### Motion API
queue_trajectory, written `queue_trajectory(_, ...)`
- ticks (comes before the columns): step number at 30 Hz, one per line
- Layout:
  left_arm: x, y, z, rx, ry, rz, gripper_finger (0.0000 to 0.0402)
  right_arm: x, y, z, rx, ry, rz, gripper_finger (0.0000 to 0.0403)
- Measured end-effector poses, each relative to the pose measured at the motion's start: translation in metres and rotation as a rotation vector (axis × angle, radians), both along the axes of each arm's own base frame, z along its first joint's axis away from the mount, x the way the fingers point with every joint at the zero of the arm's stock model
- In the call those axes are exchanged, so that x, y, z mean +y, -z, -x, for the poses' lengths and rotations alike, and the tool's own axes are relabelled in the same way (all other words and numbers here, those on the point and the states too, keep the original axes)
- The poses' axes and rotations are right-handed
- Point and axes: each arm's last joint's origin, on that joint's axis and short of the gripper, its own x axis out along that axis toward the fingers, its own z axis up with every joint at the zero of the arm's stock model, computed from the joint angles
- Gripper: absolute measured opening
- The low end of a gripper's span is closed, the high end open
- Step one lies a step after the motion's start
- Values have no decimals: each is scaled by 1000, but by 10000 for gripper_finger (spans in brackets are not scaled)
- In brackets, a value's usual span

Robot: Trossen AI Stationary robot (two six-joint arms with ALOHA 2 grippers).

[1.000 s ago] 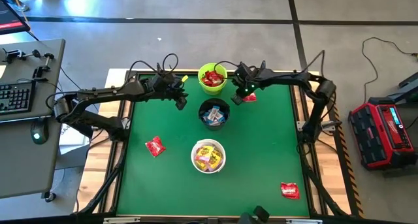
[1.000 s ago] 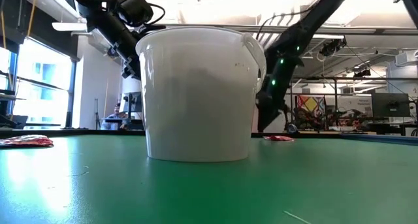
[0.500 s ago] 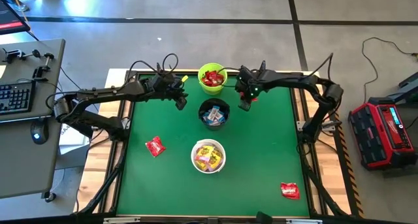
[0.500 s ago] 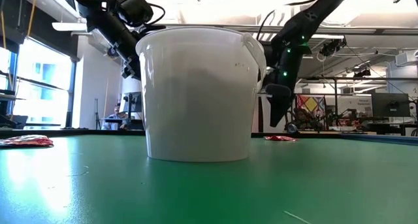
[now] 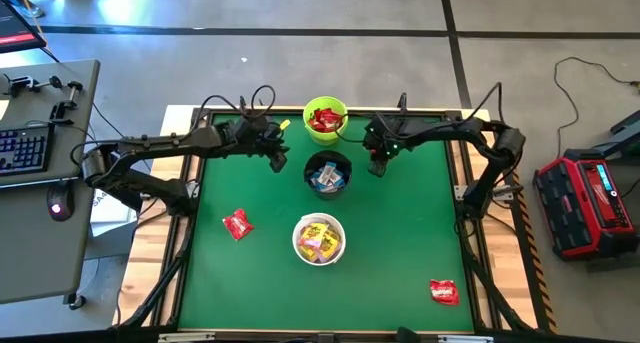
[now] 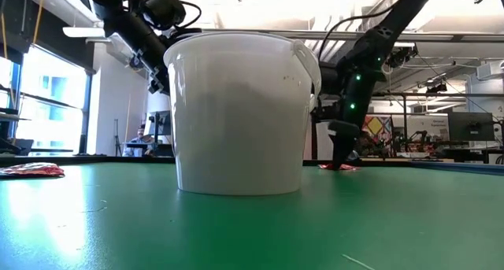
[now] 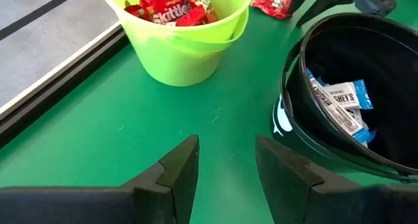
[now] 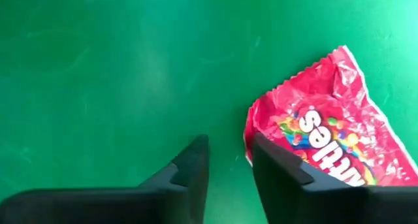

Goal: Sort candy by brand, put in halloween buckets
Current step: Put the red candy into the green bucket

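A: Candy first. Where does it lie?

B: Red packets fill the green bucket point(image 5: 325, 118) at twelve o'clock on the table point(image 5: 400, 243). Blue-and-white ones sit in the black bucket point(image 5: 328, 173) just below it, and yellow ones in the white bucket point(image 5: 319, 239) near the middle. Loose red packets lie at eight o'clock point(image 5: 237, 224) and at five o'clock point(image 5: 443, 292).

A: And the right tool?

B: The right tool point(image 5: 377, 167) is down at the table, at three o'clock of the black bucket. The right wrist view shows its two fingers point(image 8: 189, 168) a little apart and holding nothing, with a red Skittles packet point(image 8: 326, 132) flat on the green surface just beside one fingertip.

A: The left one?

B: The left tool point(image 5: 279, 159) hangs at ten o'clock of the black bucket, its fingers point(image 7: 176, 172) parted and empty, above bare table between the green and black buckets.
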Motion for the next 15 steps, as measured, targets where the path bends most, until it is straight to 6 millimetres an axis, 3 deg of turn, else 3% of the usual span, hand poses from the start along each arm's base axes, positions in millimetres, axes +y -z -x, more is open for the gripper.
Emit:
queue_trajectory(7,-1,1,1,14,-5,14,142,-1,1,-2,-24,31,33,9)
queue_trajectory(15,-3,1,5,40,-5,25,120,-4,-23,-9,-81,80,31,1)
